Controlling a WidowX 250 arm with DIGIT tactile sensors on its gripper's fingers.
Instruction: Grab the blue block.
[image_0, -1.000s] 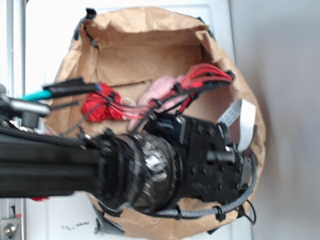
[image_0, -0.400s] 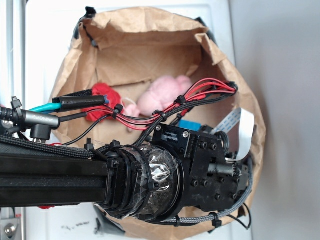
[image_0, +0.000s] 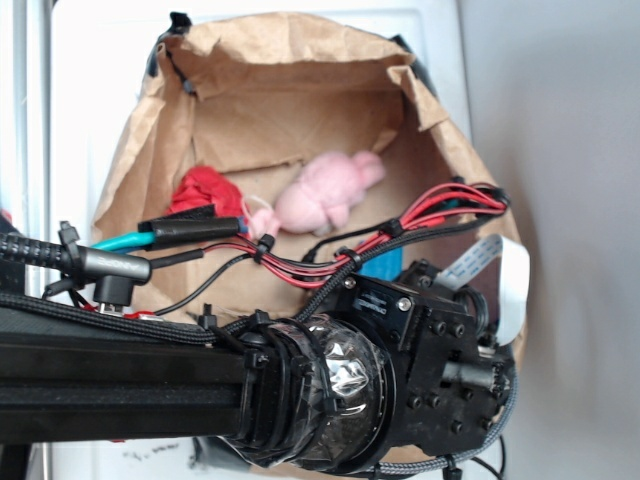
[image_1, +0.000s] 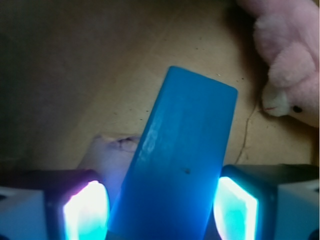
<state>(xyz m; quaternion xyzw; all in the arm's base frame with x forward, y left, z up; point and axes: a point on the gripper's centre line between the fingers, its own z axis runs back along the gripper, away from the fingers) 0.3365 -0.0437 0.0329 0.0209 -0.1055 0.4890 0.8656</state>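
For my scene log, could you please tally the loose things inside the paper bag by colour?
Blue: 1, the blue block, lying between the open gripper pads.
Pink: 1, the pink plush toy.
Red: 1, a red item, partly hidden by cables; its kind is unclear.
Pale: 1, an item beside the block; its kind is unclear.
Total: at least 4 things visible in the paper bag.

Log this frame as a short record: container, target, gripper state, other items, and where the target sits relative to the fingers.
container: brown paper bag, open, seen from above
target: blue block, flat on the bag floor
gripper: gripper open, lit fingers either side of the block, gaps visible on both sides
target alignment: block slightly tilted between the fingers
other items: pink plush toy, red object, pale item
grasp: not yet closed
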